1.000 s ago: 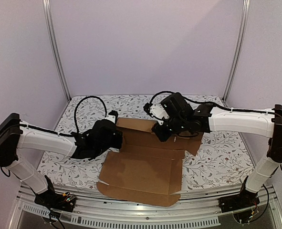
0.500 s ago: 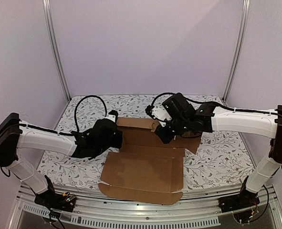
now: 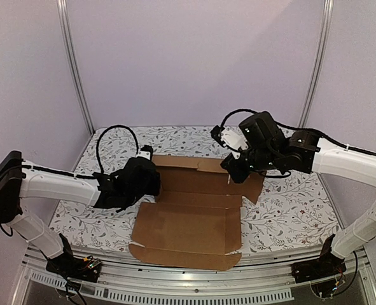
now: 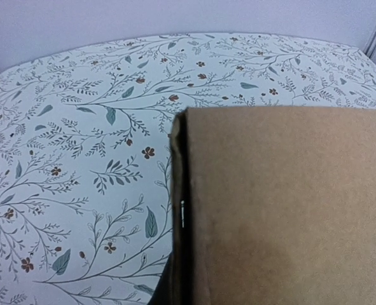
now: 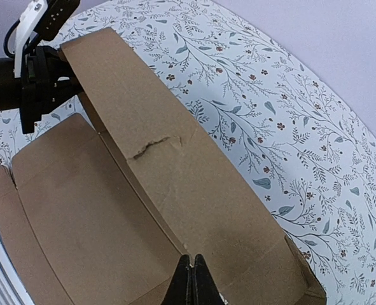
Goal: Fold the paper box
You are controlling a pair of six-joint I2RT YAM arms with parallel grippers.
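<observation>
The paper box (image 3: 188,222) is a brown cardboard sheet lying mostly flat on the floral table, its far flap tilted up. My left gripper (image 3: 153,182) is at the left end of that flap and shut on its edge. In the left wrist view the cardboard (image 4: 289,203) fills the right side, with a dark finger (image 4: 178,254) along its edge. My right gripper (image 3: 233,175) hovers above the flap's right part, shut and holding nothing. Its tips (image 5: 192,279) meet over the crease of the paper box (image 5: 175,190). The left gripper (image 5: 38,82) also shows in the right wrist view at the flap's far corner.
The floral tablecloth (image 3: 283,216) lies bare to the right and behind the box. Metal posts (image 3: 73,70) (image 3: 315,70) and purple walls close in the back and sides. A metal rail (image 3: 175,289) runs along the front edge.
My right arm has lifted and swung right, off the far flap. The left arm has hardly moved and keeps its hold. The sheet has shifted slightly.
</observation>
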